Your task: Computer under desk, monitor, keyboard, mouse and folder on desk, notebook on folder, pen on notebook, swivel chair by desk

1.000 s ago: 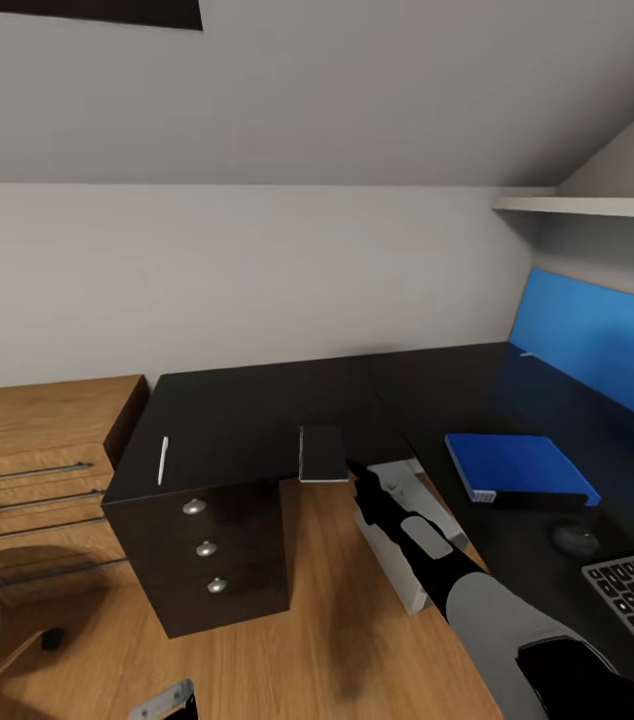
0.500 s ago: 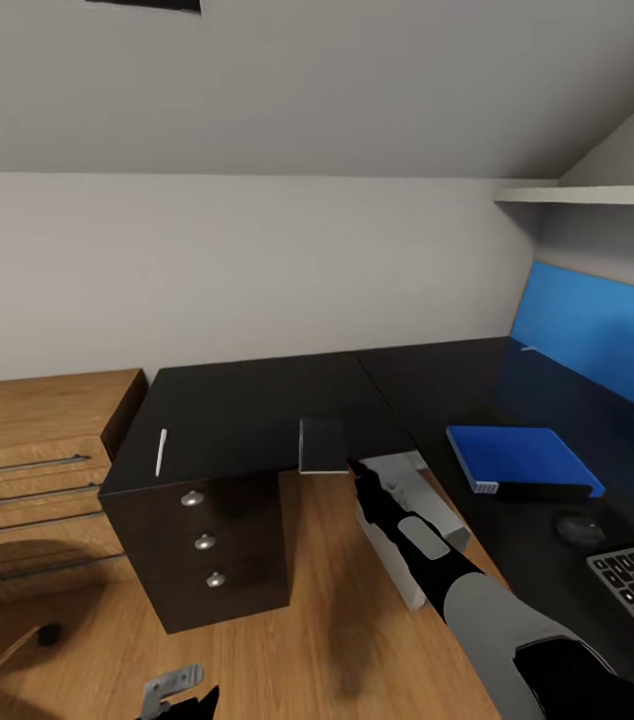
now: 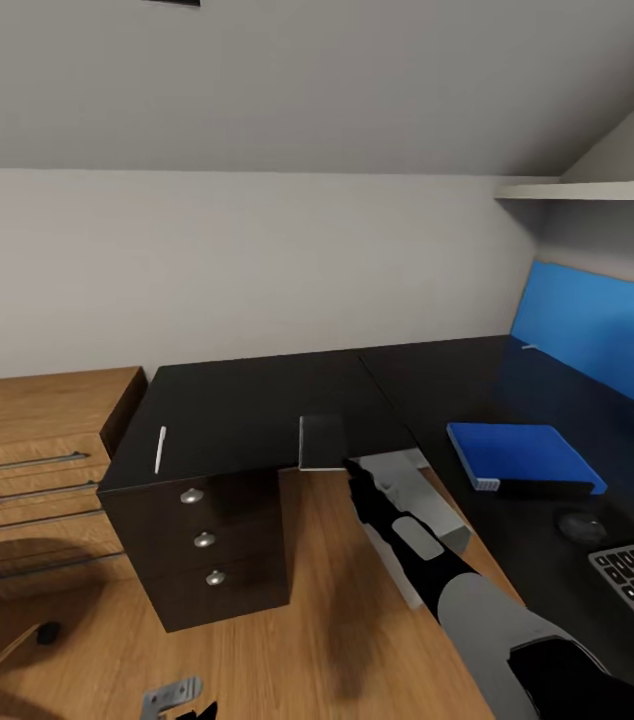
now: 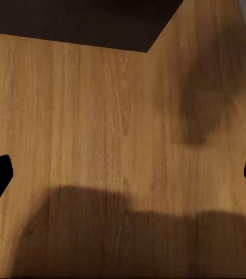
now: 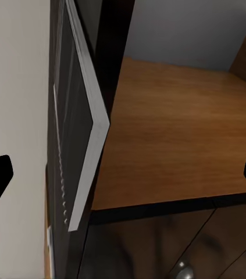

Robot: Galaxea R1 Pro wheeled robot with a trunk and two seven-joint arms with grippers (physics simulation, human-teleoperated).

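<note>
The right gripper (image 3: 353,470), jaws spread wide and empty, reaches for the thin dark-grey notebook (image 3: 321,441) overhanging the near edge of the black-topped desk (image 3: 247,405). The bright-blue folder (image 3: 519,454) lies to the right, the pale pen (image 3: 160,448) far left. Fetching the notebook appears to be the step in hand; next it needs closing on its edge.
</note>
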